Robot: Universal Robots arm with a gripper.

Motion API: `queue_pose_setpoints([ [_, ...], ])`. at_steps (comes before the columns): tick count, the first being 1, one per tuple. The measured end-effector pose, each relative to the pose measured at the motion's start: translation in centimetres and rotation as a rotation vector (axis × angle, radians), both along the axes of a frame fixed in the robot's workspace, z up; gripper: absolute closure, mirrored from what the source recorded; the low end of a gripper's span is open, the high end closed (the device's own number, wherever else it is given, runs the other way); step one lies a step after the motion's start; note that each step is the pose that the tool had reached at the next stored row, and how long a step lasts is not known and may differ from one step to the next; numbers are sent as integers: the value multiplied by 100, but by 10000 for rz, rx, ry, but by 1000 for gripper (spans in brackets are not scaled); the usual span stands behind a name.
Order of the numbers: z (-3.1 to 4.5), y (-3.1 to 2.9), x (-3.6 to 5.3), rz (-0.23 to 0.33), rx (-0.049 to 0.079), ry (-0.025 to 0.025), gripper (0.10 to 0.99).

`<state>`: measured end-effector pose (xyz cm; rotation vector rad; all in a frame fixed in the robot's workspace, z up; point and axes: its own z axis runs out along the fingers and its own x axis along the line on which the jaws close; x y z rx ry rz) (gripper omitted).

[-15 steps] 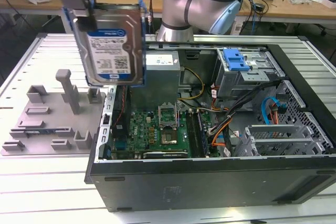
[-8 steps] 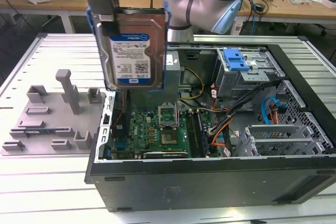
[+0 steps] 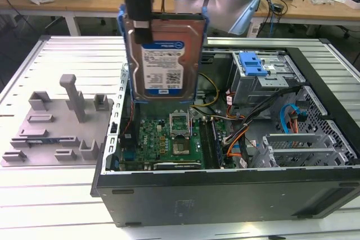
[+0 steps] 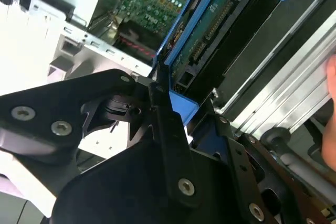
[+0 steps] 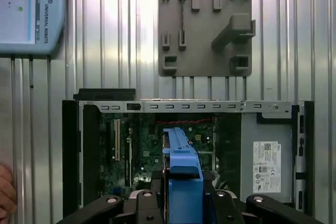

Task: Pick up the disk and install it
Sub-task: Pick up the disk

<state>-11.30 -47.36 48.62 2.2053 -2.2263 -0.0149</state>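
Note:
The disk [image 3: 163, 60], a silver-grey drive with a white-and-blue label in a bright blue carrier, hangs upright in the air above the open computer case [image 3: 225, 192]. My gripper [image 3: 139, 22] is shut on the carrier's upper edge, and the disk's lower end hovers over the motherboard. In the second wrist view the black fingers [image 4: 167, 129] clamp the blue frame of the disk [image 4: 210, 30], whose circuit-board side faces the camera. In the first wrist view the disk [image 5: 181, 163] appears edge-on between the fingers of the gripper [image 5: 181, 200], directly over the case interior.
A grey moulded tray [image 3: 56, 122] with upright posts lies on the ribbed metal table at the exterior view's left. Inside the case a drive cage with a blue latch [image 3: 252, 63] stands at the rear, with cables beside it. A person's hand [image 5: 4, 190] is near the table edge.

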Motion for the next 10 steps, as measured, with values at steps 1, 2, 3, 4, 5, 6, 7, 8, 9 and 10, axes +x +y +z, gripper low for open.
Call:
queue_pose_setpoints([
  [1, 0, -22, 61, -2, 0, 1, 718],
  [2, 0, -46, 127, 1, 0, 0, 718],
  [3, 0, -71, 197, -2, 1, 0, 718],
  [4, 0, -104, 289, 0, 0, 0, 718],
  [5, 0, -122, 341, -2, 1, 0, 718],
  [6, 0, -137, 382, 0, 0, 1, 718],
  [7, 0, -158, 442, 0, 0, 1, 718],
  [8, 0, -173, 481, -2, 1, 0, 718],
  [9, 0, -188, 523, 0, 1, 0, 718],
  [10, 0, -206, 575, 0, 1, 1, 718],
])
